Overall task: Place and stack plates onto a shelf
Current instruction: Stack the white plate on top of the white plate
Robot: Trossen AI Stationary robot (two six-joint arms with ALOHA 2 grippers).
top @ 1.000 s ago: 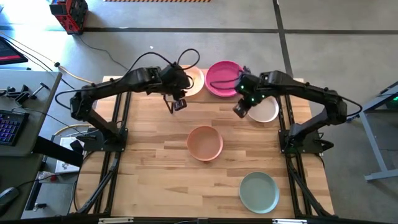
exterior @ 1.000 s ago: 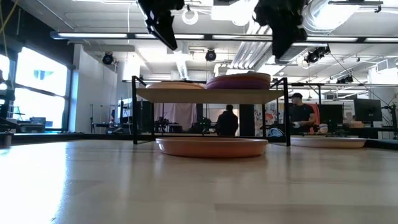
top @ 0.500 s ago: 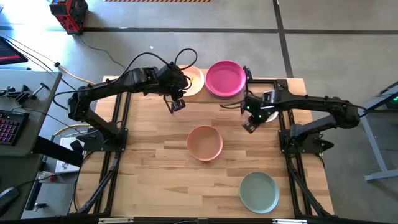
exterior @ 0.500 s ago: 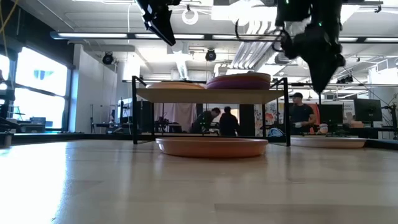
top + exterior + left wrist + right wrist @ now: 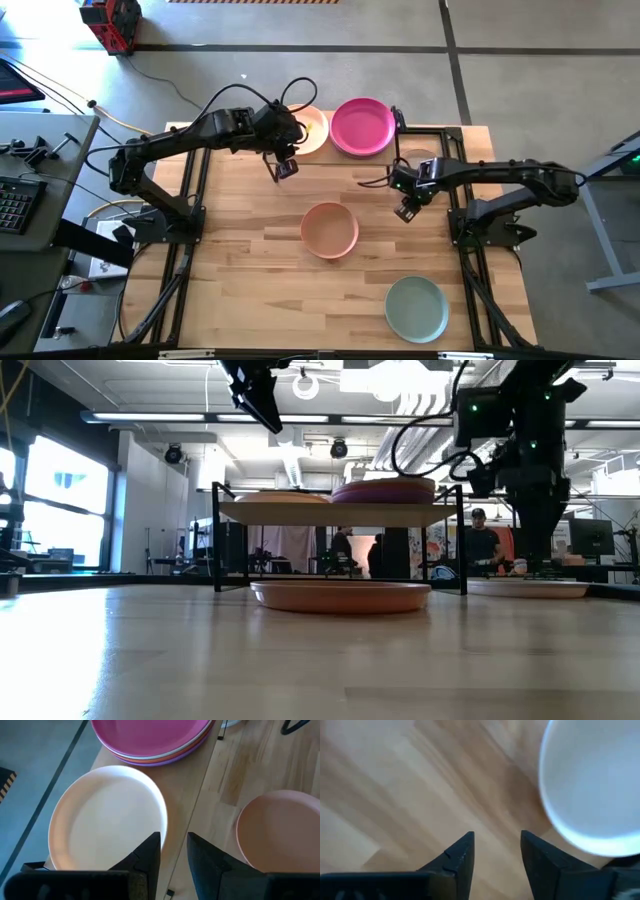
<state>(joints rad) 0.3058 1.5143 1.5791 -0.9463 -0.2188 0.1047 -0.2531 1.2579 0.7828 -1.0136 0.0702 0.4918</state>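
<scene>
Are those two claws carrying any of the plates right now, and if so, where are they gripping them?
No. The left gripper hangs open and empty above the shelf. The right gripper is open and empty too, over the table beside the white plate.

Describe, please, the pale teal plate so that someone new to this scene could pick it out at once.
Start from the big wooden tabletop seen from above, and go to the corner farthest from the shelf, on the right arm's side. The pale teal plate lies there alone. It is the only greenish one: the nearest plate, in the table's middle, is tan-pink.
</scene>
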